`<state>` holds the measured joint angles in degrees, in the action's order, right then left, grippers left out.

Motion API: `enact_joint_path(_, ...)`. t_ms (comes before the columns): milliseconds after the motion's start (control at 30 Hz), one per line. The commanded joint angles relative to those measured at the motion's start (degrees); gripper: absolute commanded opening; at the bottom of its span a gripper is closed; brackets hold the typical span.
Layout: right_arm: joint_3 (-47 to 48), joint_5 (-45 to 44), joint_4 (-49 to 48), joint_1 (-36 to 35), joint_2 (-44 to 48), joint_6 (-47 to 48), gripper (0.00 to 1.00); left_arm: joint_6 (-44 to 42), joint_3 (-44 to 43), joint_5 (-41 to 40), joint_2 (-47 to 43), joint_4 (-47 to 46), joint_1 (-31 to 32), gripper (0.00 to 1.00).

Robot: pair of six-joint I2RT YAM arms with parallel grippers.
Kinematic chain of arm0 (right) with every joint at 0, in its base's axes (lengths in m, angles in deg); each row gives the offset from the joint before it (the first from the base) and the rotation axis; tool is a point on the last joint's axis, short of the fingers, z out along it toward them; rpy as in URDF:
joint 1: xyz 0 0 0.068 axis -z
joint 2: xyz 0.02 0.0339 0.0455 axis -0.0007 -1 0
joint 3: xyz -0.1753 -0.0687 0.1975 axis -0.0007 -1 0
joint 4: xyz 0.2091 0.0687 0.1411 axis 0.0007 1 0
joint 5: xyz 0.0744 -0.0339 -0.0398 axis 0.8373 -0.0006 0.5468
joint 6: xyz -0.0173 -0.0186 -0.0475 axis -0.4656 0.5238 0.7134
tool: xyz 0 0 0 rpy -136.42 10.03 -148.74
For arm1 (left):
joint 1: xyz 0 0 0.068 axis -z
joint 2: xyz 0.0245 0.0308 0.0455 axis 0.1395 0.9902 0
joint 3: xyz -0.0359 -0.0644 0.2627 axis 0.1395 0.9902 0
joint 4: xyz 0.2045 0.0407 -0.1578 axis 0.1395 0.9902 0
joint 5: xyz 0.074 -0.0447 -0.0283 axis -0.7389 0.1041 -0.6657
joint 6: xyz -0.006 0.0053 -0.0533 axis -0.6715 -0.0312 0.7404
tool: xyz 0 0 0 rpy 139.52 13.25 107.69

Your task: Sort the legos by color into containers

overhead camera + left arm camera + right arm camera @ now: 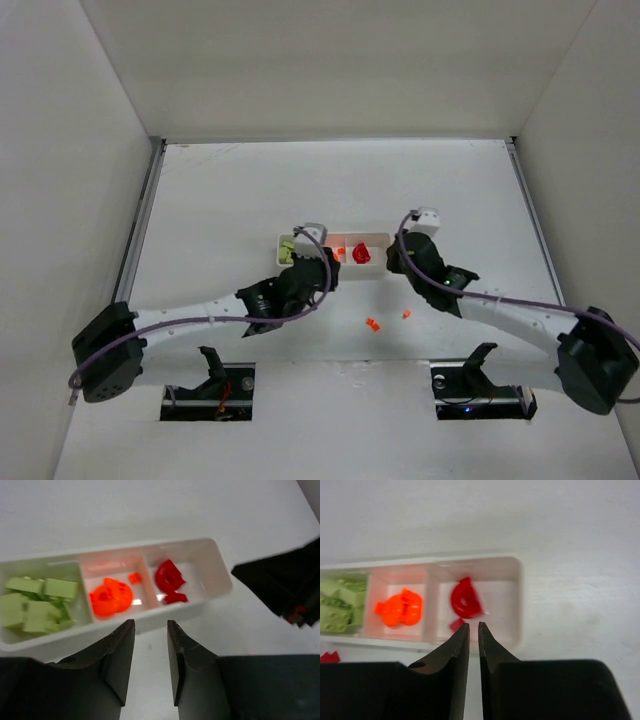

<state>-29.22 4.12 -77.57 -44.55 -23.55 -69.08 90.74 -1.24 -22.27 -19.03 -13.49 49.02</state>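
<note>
The white tray (220, 575) has three containers side by side. Pale green legos (37, 605) fill the left one, orange legos (111, 596) lie in the middle one, and red legos (169, 577) lie in the right one. My left gripper (150, 625) hovers at the tray's near wall, open, with nothing between its fingers. My right gripper (473, 625) is shut and empty, its tips over the near edge of the red legos' (465, 599) container. Three loose orange legos (372, 324) (407, 314) lie on the table in front of the tray (380, 240).
A small red piece (329, 656) lies on the table just in front of the tray's left part. Both arms converge on the tray, the right gripper (290, 590) close beside the tray's right end. White walls enclose the table.
</note>
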Motion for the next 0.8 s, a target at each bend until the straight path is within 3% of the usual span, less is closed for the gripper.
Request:
enact_joint_path(0,-8.0,-4.1,-1.0,2.5,9.3,-9.1,0.17,0.6,-5.4,-3.0,4.2,5.8,9.6,0.29)
enact_joint_path(67,-12.0,-5.1,1.2,3.5,14.2,-12.4,0.19,1.3,-8.1,-4.8,8.8,7.2,14.5,0.30)
enact_joint_path(200,-16.0,-8.1,5.2,7.9,21.9,-16.2,0.44,1.2,-12.6,-4.1,18.8,3.9,20.0,0.35)
enact_joint_path(300,-15.8,-7.6,7.0,12.6,26.6,-16.2,0.56,0.0,-16.7,-0.7,24.6,0.8,21.8,0.37)
enact_joint_path(500,-14.7,-4.5,6.0,19.6,29.2,-14.9,0.59,-1.5,-23.2,2.4,33.6,-3.0,22.9,0.39)
enact_joint_path(767,-17.7,2.2,1.5,23.4,29.1,-14.9,0.59,-2.5,-28.4,6.0,40.2,-2.9,22.7,0.39)
